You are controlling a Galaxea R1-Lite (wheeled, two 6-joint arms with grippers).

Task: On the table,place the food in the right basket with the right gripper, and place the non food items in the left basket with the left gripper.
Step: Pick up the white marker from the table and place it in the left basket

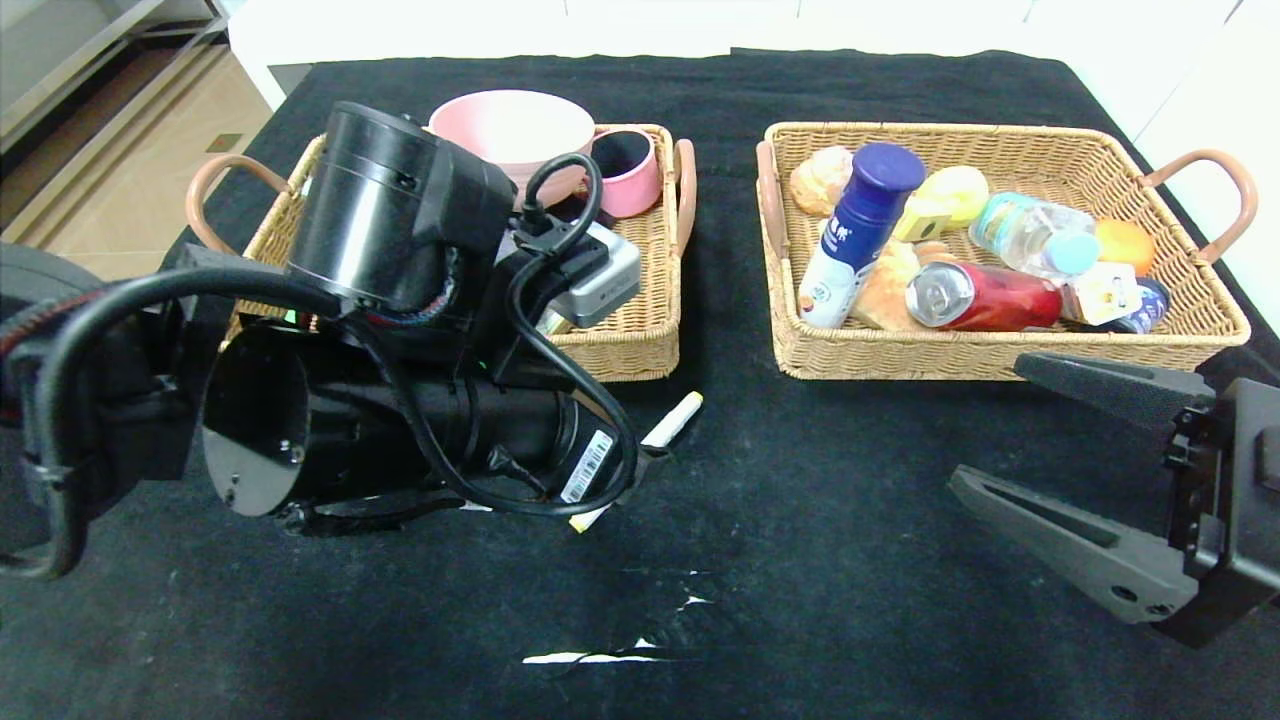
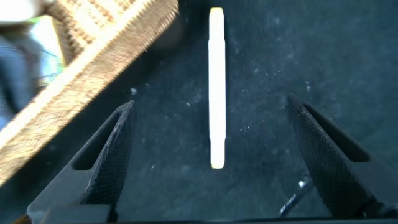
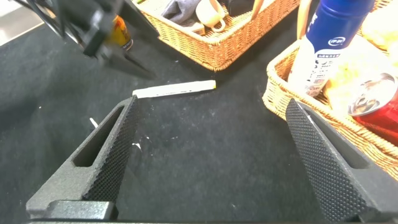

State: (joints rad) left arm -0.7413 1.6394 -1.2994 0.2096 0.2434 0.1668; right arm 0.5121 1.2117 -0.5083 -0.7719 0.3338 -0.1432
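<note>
My left arm is a stack of thick glossy black cylinders, with a silver-grey box bolted just behind my left claw (image 2: 211, 155). Black cables loop around it, one curling into a ring above the box, and a white barcode sticker sits on the barrel nearest the claw. My right claw (image 1: 1040, 430) has two long matte fingers (image 3: 112, 155), wedge-shaped, with dimpled rubber pads inside, screwed to a blocky black housing.
</note>
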